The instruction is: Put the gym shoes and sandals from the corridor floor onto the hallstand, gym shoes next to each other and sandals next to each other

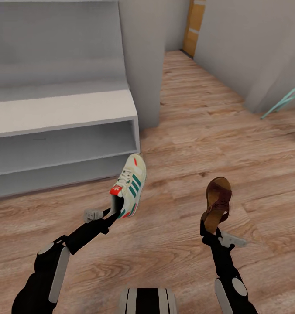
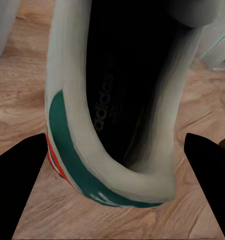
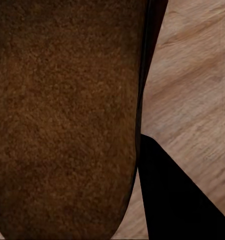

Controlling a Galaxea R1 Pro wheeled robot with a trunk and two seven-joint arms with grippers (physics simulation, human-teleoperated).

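Your left end effector is clamped on the gym shoe at its heel collar, held just off the hallstand. Your right end effector apparently grips the sandal by its heel, above the corridor floor. Both are light; the collar is soft, so pinch firmly.

- Your left arm is glossy black, with a long pale grey panel down its forearm and a small grey oval cap near the elbow.
- Your right arm has the same black shell, with a grey round cap and a grey strip beside it.
- Just behind each tool sits a small light grey block: left tool, right tool.
- Your trunk top, between the two arms, is pale grey with black stripes.
- In the wrist views your tool fingers are plain flat black wedges.
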